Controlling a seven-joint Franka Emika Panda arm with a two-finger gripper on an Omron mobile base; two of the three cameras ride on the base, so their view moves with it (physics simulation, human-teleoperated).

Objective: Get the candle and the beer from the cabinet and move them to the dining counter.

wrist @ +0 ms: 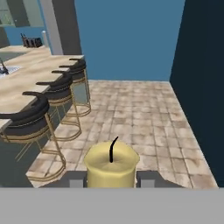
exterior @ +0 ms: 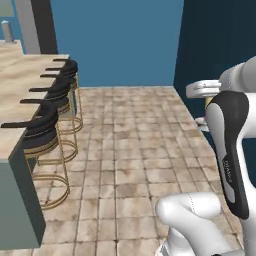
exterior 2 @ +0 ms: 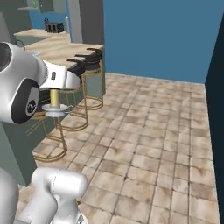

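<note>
Between the jaws (wrist: 110,178) sits the candle (wrist: 110,165), clamped at its pale wax, dish hanging free over the tiled floor (wrist: 144,118). Dining bench (wrist: 26,85) waits at ten o'clock; the stools (wrist: 57,87) crowd its edge, so a low swing could clip a backrest and jolt it loose.

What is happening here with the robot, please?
The robot is carrying the candle in its hand, with the fingers closed on its two sides. The candle stands upright in its small dish, held above the tiled floor. The dining counter with its black stools is ahead and to the left, and the candle is not yet on it. No beer can be seen from here.
</note>
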